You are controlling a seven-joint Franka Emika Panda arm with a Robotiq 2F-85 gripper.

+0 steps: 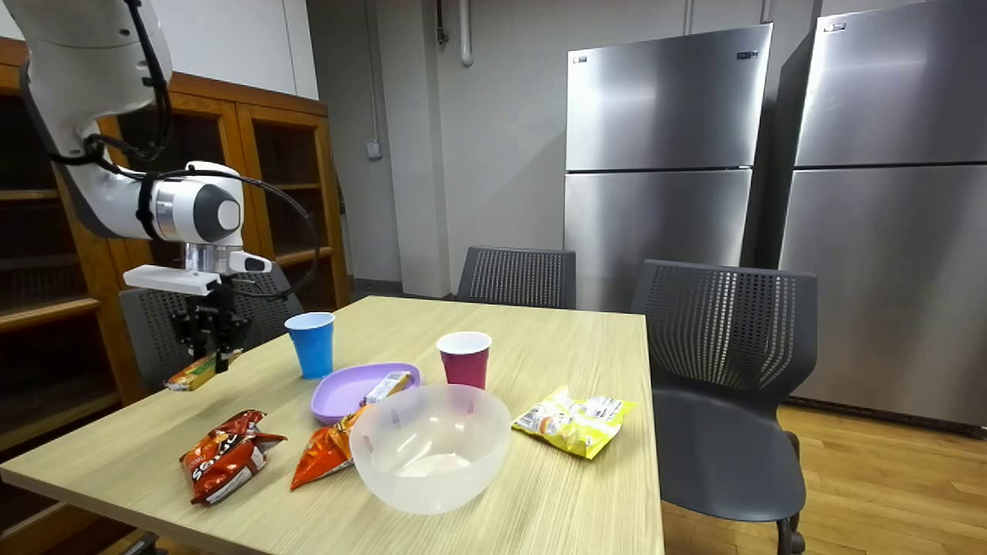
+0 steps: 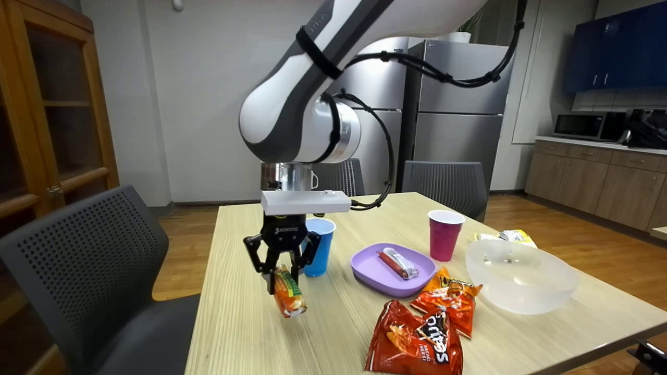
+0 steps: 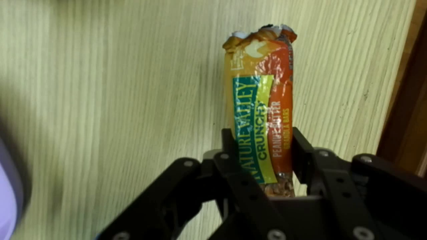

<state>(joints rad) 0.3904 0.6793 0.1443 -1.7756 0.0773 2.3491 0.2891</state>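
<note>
While my claw [image 2: 283,277] is clamping a snack bar [image 3: 262,110] over the table [image 2: 234,333], with a blue cup [image 1: 313,351] standing near the claw, pick-up is looking complete — so my next move is probably calling for a steady grip.

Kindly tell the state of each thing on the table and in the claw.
Orange wrapped granola bar: gripped
Black two-fingered claw: closed on bar
Blue plastic cup: upright
Magenta plastic cup: upright
Purple shallow plate: right side up
Red-silver wrapped bar: lying on plate
Translucent round bowl: upright, seemingly empty
Red glossy Doritos bag: lying
Orange glossy snack bag: lying
Yellow glossy snack bag: lying
</note>
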